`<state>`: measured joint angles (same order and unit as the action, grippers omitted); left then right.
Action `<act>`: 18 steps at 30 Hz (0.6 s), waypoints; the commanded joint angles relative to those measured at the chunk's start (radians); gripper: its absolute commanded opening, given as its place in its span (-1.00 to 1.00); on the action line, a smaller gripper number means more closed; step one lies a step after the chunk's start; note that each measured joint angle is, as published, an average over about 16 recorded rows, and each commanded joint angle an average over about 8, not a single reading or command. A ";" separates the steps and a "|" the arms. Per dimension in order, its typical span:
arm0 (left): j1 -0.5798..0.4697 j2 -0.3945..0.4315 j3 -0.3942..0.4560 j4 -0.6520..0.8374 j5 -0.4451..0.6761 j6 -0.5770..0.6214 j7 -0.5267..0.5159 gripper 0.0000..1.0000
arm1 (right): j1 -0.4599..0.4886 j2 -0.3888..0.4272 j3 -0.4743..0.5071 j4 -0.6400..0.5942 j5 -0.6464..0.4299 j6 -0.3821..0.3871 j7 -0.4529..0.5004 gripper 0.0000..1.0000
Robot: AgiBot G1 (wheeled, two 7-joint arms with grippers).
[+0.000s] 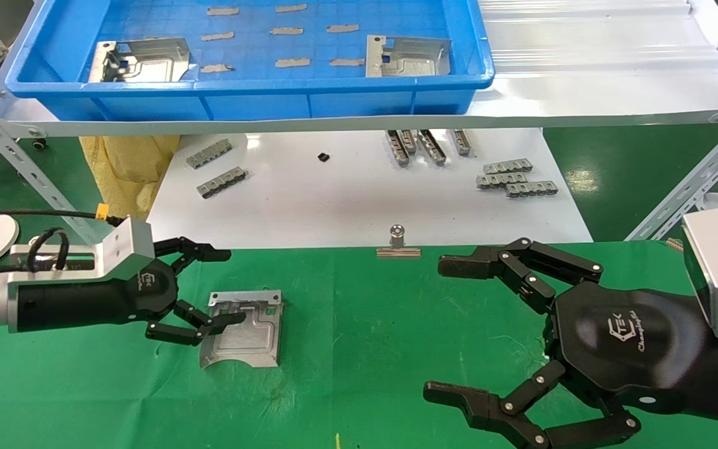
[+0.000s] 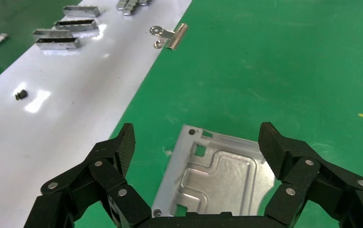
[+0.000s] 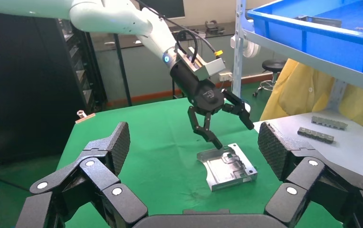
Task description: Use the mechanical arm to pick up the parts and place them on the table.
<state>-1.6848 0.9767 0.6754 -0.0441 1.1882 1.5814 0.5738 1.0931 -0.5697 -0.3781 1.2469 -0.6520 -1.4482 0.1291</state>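
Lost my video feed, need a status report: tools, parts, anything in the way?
Left tool open, over one part lying flat on green table. Right tool open, empty, parked above the cloth. Two parts in blue tray. Nothing blocking.

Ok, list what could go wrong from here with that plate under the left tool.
1. The left tool is open above the plate on the green cloth, one finger low over it; lifting carelessly could catch and drag it.
2. Two plates remain in the blue tray on the shelf; reaching them might clip its front wall.
3. The right tool hangs open nearby and could obstruct the left arm's swing.
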 commanded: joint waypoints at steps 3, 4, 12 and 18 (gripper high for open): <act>0.039 -0.024 -0.026 -0.079 -0.030 -0.005 -0.049 1.00 | 0.000 0.000 0.000 0.000 0.000 0.000 0.000 1.00; 0.051 -0.030 -0.033 -0.101 -0.038 -0.007 -0.063 1.00 | 0.000 0.000 0.000 0.000 0.000 0.000 0.000 1.00; 0.139 -0.083 -0.090 -0.282 -0.105 -0.019 -0.174 1.00 | 0.000 0.000 0.000 0.000 0.000 0.000 0.000 1.00; 0.206 -0.123 -0.134 -0.417 -0.155 -0.029 -0.257 1.00 | 0.000 0.000 0.000 0.000 0.000 0.000 0.000 1.00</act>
<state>-1.4789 0.8534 0.5418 -0.4614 1.0336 1.5527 0.3169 1.0931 -0.5697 -0.3782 1.2469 -0.6520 -1.4482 0.1290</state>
